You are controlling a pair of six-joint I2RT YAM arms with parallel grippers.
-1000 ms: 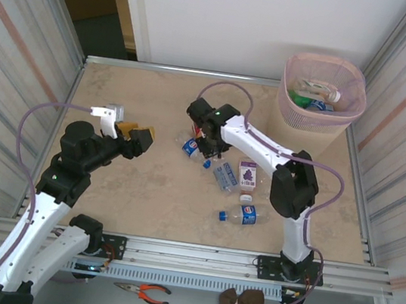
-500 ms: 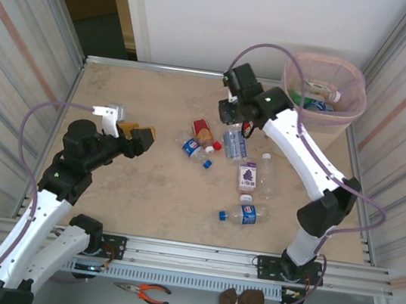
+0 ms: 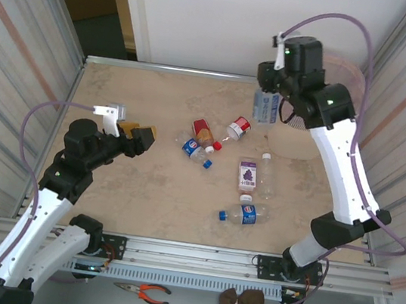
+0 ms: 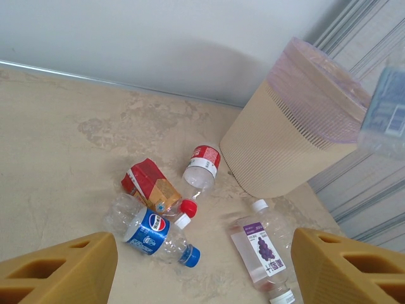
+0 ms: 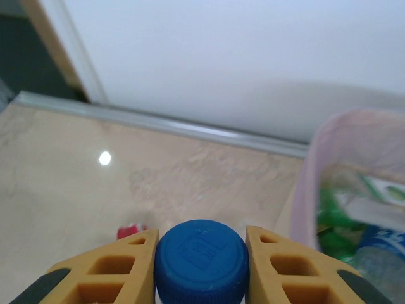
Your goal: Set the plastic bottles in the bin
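My right gripper hangs high beside the bin, shut on a clear plastic bottle with a pale blue label. The right wrist view shows that bottle's blue cap squeezed between my yellow fingers, with the pink rim of the bin to the right and several bottles inside it. Loose on the table lie a Pepsi bottle, a red-labelled bottle, a purple-labelled bottle and another Pepsi bottle. My left gripper stands open and empty, left of the Pepsi bottle.
A red and orange bottle lies against the Pepsi bottle. A second clear bottle with a white cap rests beside the purple-labelled one. Metal walls close in the table on both sides, and a rail runs along its near edge.
My right arm has lifted the blue-labelled bottle off the middle of the table and swung it up and to the right, to the bin's edge. The left arm has stayed still.
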